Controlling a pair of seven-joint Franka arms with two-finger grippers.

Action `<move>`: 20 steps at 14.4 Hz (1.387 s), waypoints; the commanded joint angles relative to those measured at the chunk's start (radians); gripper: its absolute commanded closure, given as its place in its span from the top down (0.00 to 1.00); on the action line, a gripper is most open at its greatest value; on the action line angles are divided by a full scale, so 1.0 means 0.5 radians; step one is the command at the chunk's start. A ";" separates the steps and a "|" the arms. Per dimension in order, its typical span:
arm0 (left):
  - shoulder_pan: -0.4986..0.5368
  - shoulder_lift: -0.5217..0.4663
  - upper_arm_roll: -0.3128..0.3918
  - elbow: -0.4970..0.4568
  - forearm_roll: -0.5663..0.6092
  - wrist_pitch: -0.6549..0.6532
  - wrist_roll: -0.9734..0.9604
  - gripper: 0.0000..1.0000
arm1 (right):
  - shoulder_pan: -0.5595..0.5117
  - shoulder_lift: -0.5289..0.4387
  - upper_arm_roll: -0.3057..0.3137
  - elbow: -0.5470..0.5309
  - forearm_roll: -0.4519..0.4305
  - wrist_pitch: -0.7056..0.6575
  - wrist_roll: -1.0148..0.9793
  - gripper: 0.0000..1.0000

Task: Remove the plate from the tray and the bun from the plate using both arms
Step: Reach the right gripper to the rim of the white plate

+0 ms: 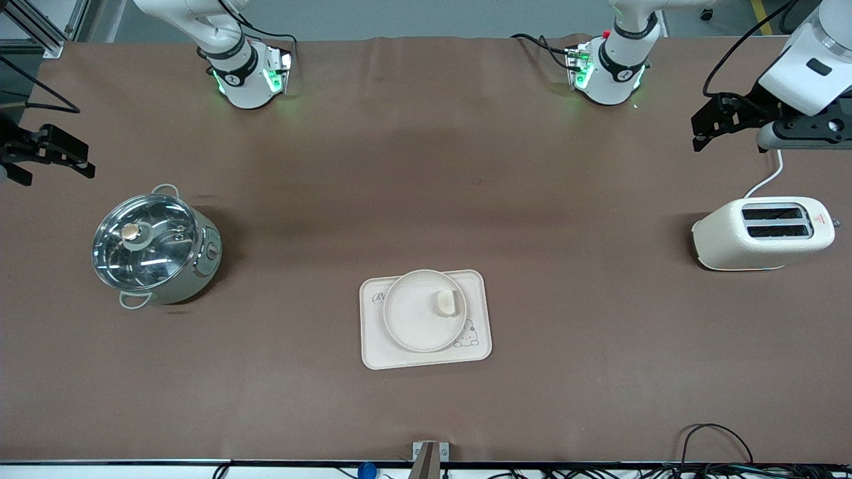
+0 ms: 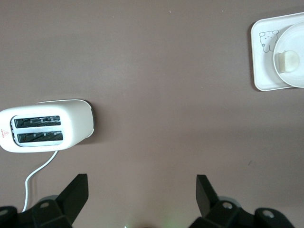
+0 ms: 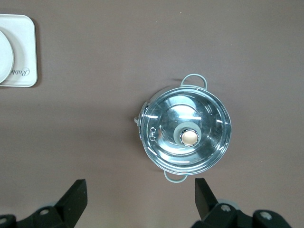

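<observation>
The round cream plate (image 1: 419,311) lies on the rectangular cream tray (image 1: 476,352) near the table's middle. The small pale bun (image 1: 446,303) sits on the plate, at its edge toward the left arm's end. The left wrist view shows the plate (image 2: 293,71) and the bun (image 2: 288,61) too. The right wrist view shows only an edge of the plate (image 3: 4,57). My left gripper (image 1: 705,130) is open and empty, up over the table near the toaster. My right gripper (image 1: 63,156) is open and empty, up over the table's right-arm end near the pot.
A cream toaster (image 1: 765,233) with a white cord stands at the left arm's end. A steel pot with a glass lid (image 1: 152,246) stands at the right arm's end. Brown cloth covers the table. Cables lie along the table's edge nearest the front camera.
</observation>
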 commanded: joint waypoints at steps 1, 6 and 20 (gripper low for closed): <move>0.009 0.018 0.005 0.052 -0.029 -0.054 0.045 1.00 | 0.007 -0.034 0.007 -0.024 -0.014 0.013 -0.002 1.00; 0.012 0.025 0.005 0.055 -0.020 -0.054 0.033 1.00 | 0.010 -0.025 0.007 -0.024 -0.011 0.004 -0.002 1.00; 0.055 0.055 0.020 0.043 -0.029 -0.091 0.039 1.00 | 0.191 0.594 0.448 -0.398 0.376 1.140 0.911 1.00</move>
